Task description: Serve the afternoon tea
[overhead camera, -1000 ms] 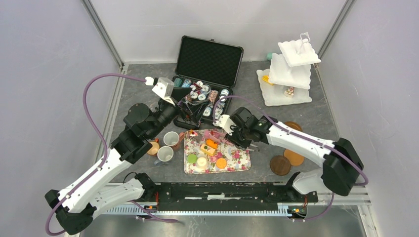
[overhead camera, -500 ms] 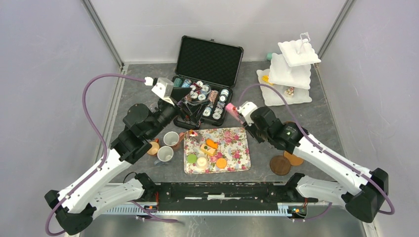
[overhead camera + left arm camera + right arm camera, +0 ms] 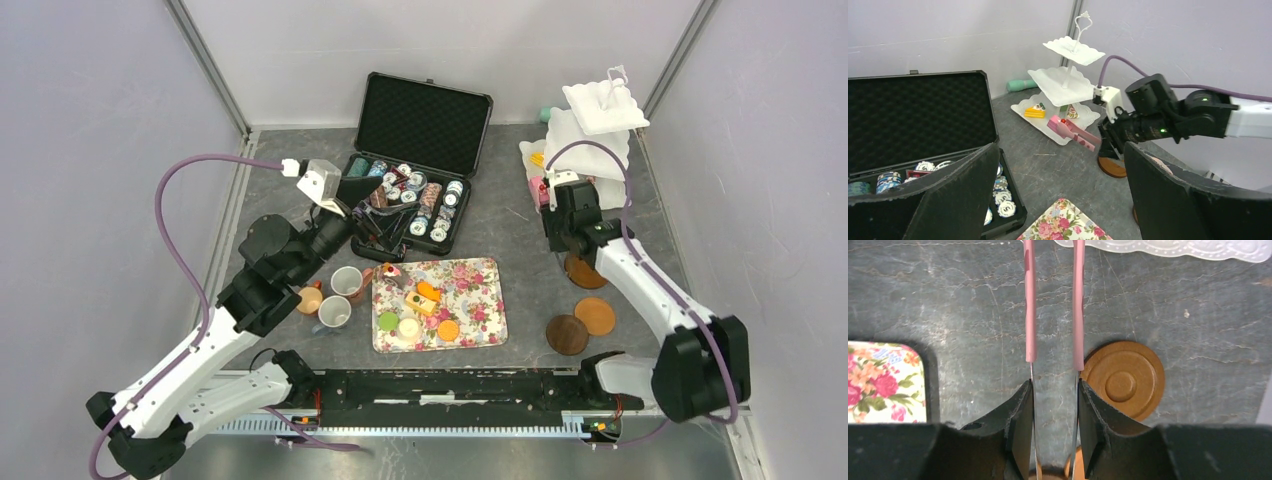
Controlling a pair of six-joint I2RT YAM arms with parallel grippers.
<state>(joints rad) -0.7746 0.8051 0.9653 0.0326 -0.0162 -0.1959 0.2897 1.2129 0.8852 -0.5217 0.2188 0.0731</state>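
Toy cakes and macarons lie on the floral tray (image 3: 482, 300): an orange one (image 3: 428, 293), a green one (image 3: 388, 321), a cream one (image 3: 408, 328) and an orange macaron (image 3: 448, 330). Three mugs stand left of the tray: orange-brown (image 3: 311, 299), grey (image 3: 347, 282), white (image 3: 333, 313). My right gripper (image 3: 556, 212) is shut on the pink tongs (image 3: 1029, 300). The tong tips reach the bottom tier of the white stand (image 3: 1068, 85), which holds a yellow cake (image 3: 1036, 111). My left gripper (image 3: 365, 222) is open and empty over the front of the chip case.
An open black case of poker chips (image 3: 410, 190) sits at the back middle. Three brown coasters (image 3: 594, 316) lie right of the tray; one (image 3: 1122, 380) is just under my right gripper. Grey walls close in both sides.
My right arm has swung from the tray to the back right, carrying the pink tongs to the stand. My left arm has shifted slightly.
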